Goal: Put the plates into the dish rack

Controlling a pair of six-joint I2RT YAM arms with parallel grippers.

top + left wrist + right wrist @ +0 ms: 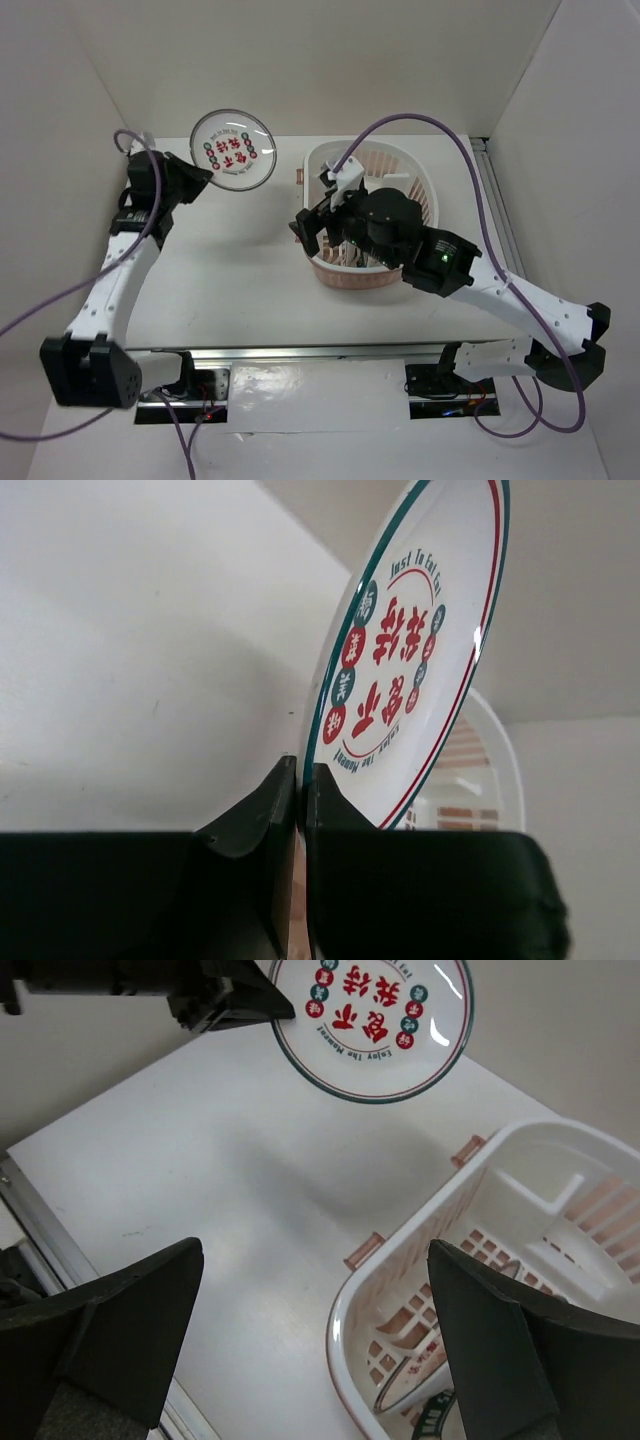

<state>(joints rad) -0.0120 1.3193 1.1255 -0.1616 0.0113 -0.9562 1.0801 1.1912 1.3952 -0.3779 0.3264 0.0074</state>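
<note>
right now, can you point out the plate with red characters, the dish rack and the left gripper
plate with red characters [233,150]: top view, on its printed centre
dish rack [410,1260]: right wrist view, on its slotted outer wall
left gripper [302,785]: left wrist view, midway between the fingertips, shut on the plate's rim

You have bright, even, diffuse light from overhead in all three views. A soft shadow falls on the table [200,1140] beneath the plate [370,1020], whose glaze carries a small glare streak. The near fingers [120,1330] read dark and slightly soft.
</note>
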